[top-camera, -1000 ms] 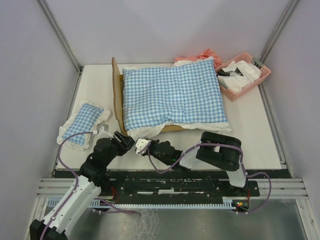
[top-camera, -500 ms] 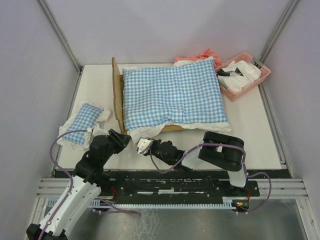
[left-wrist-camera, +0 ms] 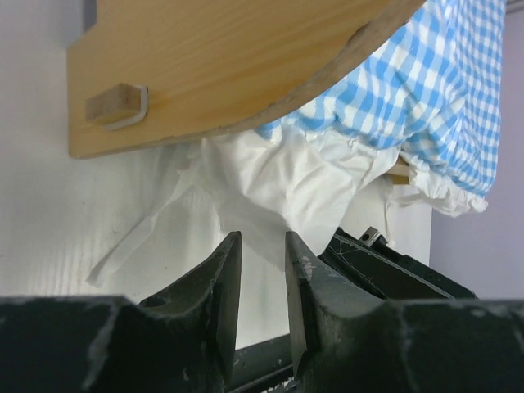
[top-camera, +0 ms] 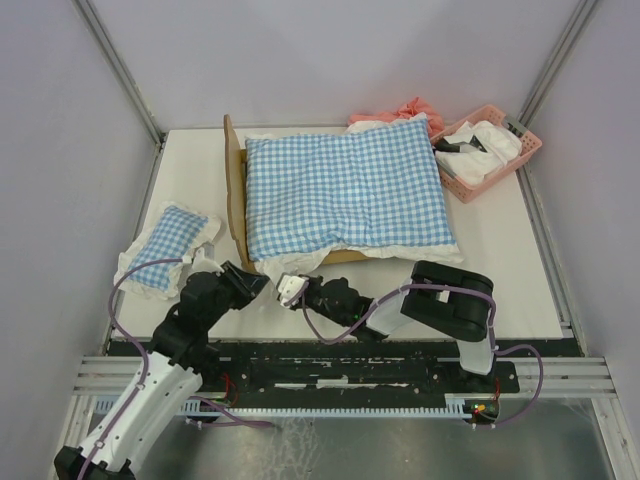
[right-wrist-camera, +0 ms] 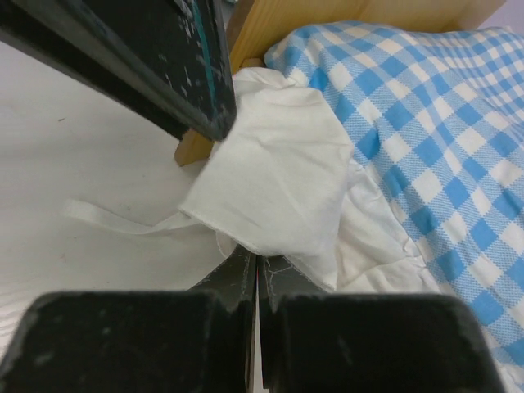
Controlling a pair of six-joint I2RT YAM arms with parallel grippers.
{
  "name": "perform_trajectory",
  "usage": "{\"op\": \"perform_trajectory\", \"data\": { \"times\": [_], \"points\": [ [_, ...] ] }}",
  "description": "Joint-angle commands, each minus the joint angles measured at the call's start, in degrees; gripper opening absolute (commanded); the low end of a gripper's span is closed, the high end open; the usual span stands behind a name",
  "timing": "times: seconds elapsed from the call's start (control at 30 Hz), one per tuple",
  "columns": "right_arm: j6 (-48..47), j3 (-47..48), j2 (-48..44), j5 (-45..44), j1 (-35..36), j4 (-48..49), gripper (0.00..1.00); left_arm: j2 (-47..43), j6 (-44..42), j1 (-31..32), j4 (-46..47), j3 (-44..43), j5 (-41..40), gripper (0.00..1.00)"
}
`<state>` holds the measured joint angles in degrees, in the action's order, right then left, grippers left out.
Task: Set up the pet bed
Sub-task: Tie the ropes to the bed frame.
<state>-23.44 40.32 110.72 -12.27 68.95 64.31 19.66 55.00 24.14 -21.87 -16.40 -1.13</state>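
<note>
Left gripper [left-wrist-camera: 262,240]: jaws set to a narrow gap, nothing between them, tips aimed at the white frill flap [left-wrist-camera: 286,176] that hangs below the headboard edge. Right gripper [right-wrist-camera: 255,262]: jaws closed to a hairline. The lower edge of the same flap [right-wrist-camera: 278,164] meets the tips, but whether fabric is pinched cannot be confirmed. A thin white tie strip [right-wrist-camera: 115,219] runs from the flap across the table to the left. In the top view the two grippers [top-camera: 250,283] [top-camera: 290,290] sit side by side, near each other, just in front of the near-left corner of the pet bed [top-camera: 236,200]. The pet bed stands on the white table [top-camera: 500,270], centre-far, headboard to the left, its base covered by the large blue-and-white checked cushion [top-camera: 345,190]. A small checked pillow [top-camera: 170,240] lies left of the bed, apart from it. A pink basket [top-camera: 530,145] holding white items occupies the far right corner, with pink cloth [top-camera: 410,110] beside it.
</note>
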Motion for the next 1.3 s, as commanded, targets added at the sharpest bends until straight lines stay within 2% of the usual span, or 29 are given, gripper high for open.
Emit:
{"op": "perform_trajectory", "data": {
  "times": [0.0, 0.3, 0.53, 0.73, 1.0, 1.1, 1.27],
  "points": [
    [-0.4, -0.6, -2.1, 6.0, -0.1, 2.6, 0.02, 2.0, 4.0, 0.1, 7.5, 2.1, 6.1, 0.36],
    [-2.4, -0.5, -2.3, 6.3, -0.1, 0.8, 0.02, 7.6, 7.9, 0.1, 8.9, 1.6, 3.7, 0.46],
    [-2.0, 1.7, -2.5, -0.9, -0.1, 0.7, 0.02, 6.2, 7.9, 0.1, 0.8, 0.6, -2.2, 0.39],
    [0.2, 4.1, -4.9, -3.9, -0.1, 0.0, 0.02, 2.9, 7.3, 0.1, -0.2, 2.8, -4.2, 0.35],
    [1.6, 5.9, -5.6, -2.3, -0.1, -1.3, 0.02, 4.8, 7.9, 0.1, 6.4, 6.3, -2.4, 0.34],
    [2.2, 5.6, -5.1, -1.9, -0.1, -1.1, 0.02, 2.8, 8.8, 0.1, 12.6, 8.0, -2.1, 0.35],
    [2.6, 5.8, -4.5, -1.4, -0.1, -2.2, 0.02, 1.5, 8.1, 0.1, 17.7, 9.3, -5.0, 0.38]
  ]
}}
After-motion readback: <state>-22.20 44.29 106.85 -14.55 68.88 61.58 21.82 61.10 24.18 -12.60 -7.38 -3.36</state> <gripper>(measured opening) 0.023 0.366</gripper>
